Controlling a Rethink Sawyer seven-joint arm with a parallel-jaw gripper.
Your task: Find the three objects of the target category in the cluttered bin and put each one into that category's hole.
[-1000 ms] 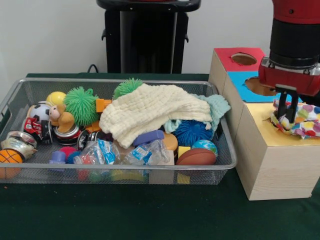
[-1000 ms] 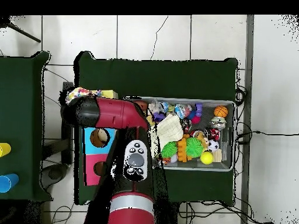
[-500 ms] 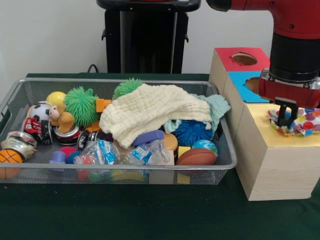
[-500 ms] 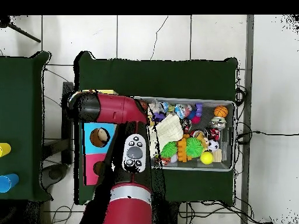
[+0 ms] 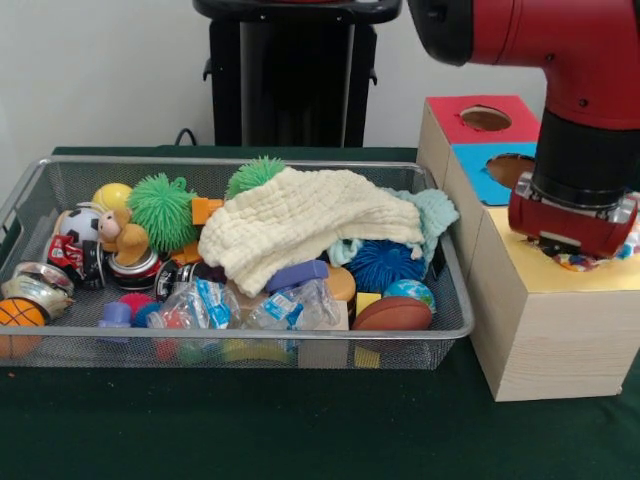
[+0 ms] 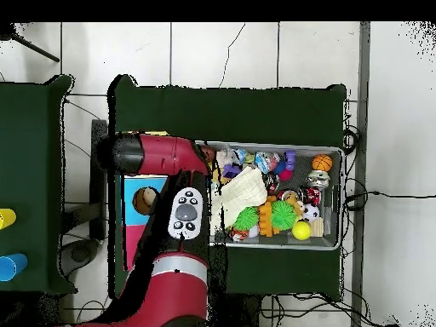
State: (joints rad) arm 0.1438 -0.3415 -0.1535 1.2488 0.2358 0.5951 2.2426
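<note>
My gripper (image 5: 572, 224) is pressed low onto the yellow-topped box (image 5: 520, 272) at the right, and its lower end is hidden. Only slivers of a polka-dot cloth (image 5: 580, 263) show under its red wrist, on the yellow top. A cream cloth (image 5: 300, 225) is draped over the toys in the wire bin (image 5: 230, 352). A teal cloth (image 5: 436, 212) hangs at the bin's right end. From overhead, the red arm (image 6: 149, 157) covers the yellow box and the gripper itself.
Red-topped (image 5: 462, 104) and blue-topped (image 5: 486, 172) boxes with round holes stand behind the yellow one. The bin holds green spiky balls (image 5: 162, 208), a blue spiky ball (image 5: 384, 264), small sports balls, cans, plastic bottles and blocks. A black pedestal (image 5: 295, 75) rises behind the bin.
The gripper has come down onto the yellow box top, and the polka-dot cloth that lay spread there has almost vanished beneath it. The arm's upper link swung into the front view.
</note>
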